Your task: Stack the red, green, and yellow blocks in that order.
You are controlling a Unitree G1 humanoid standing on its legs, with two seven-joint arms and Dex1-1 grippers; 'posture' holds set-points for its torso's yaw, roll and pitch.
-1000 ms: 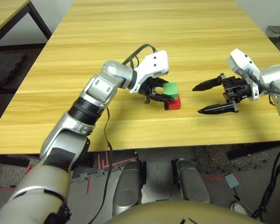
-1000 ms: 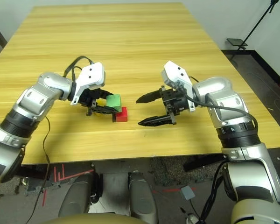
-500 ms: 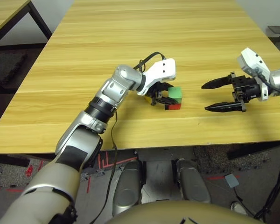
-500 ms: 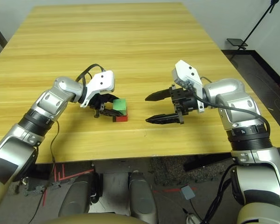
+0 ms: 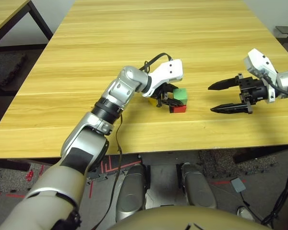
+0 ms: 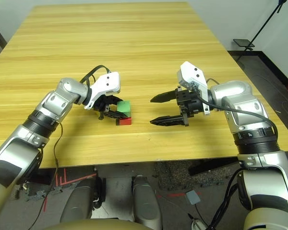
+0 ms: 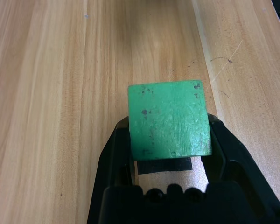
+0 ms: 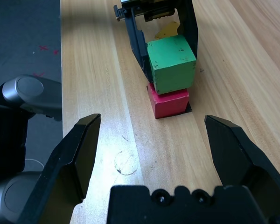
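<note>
My left gripper (image 5: 174,99) is shut on the green block (image 7: 169,119), one black finger on each side. The green block (image 5: 180,94) is right over the red block (image 5: 178,108), slightly off to one side; I cannot tell if they touch. The red block (image 8: 169,101) rests on the table, a flat black patch (image 7: 163,165) showing under it. The yellow block (image 8: 168,31) peeks out behind my left gripper's fingers, mostly hidden. My right gripper (image 5: 230,97) hangs open to the right of the stack, jaws wide and empty, facing the blocks.
The wooden table (image 5: 134,48) stretches far beyond and to both sides of the blocks. Its front edge runs close below the stack. A cable (image 5: 151,60) loops off my left wrist and hangs down past the table edge.
Over the last second my left gripper carried the green block down over the red one. My right gripper drew back to the right, still open. Almost nothing moved in the last half second.
</note>
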